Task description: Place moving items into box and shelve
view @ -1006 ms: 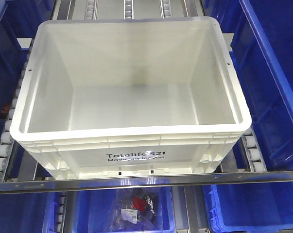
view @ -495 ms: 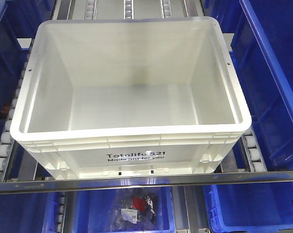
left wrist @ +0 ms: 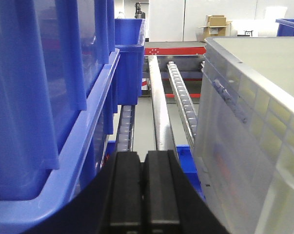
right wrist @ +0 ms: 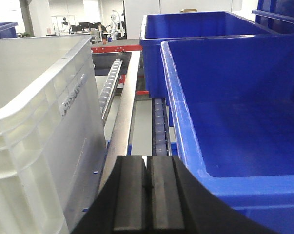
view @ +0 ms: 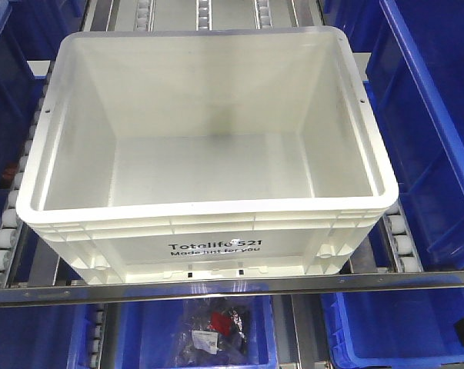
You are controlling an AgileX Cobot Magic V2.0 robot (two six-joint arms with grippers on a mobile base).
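Note:
The box [view: 208,207] is a large white crate printed "Totelife 521", standing on the roller shelf, and its inside shows bare. The moving items are out of view. In the left wrist view my left gripper [left wrist: 145,155] is shut with nothing between its black pads, in the gap between a blue bin [left wrist: 49,97] and the box's left wall [left wrist: 244,146]. In the right wrist view my right gripper [right wrist: 147,158] is shut and empty too, between the box's right wall [right wrist: 39,122] and another blue bin [right wrist: 234,112].
Blue bins [view: 432,115] flank the box on both sides. Roller tracks [view: 1,246] run under it and a metal rail [view: 232,286] crosses in front. On the level below, a blue bin holds bagged small parts [view: 216,327].
The box has not moved. A small dark part has come a little further into the lower right corner of the front view.

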